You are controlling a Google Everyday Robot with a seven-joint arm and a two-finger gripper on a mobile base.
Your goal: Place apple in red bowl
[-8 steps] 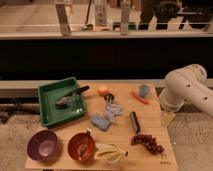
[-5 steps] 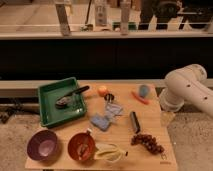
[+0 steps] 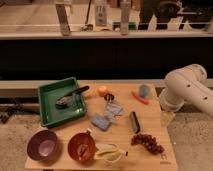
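The apple [image 3: 102, 90] is a small orange-red round fruit at the back middle of the wooden table [image 3: 125, 150]. The red bowl [image 3: 71, 145] stands at the front of the table, left of centre, with something pale lying in it. My arm [image 3: 186, 92] comes in from the right, a bulky white elbow. It is at the table's right edge, well right of the apple and far from the bowl. The gripper is not in view.
A green tray [image 3: 46, 92] with a dark-handled utensil [image 3: 70, 97] is at the back left. A purple bowl [image 3: 43, 144], a banana [image 3: 107, 151], grapes [image 3: 147, 142], a black bar [image 3: 134, 121], blue items [image 3: 105, 119], a carrot [image 3: 140, 98] and a blue object [image 3: 144, 90] also lie on the table.
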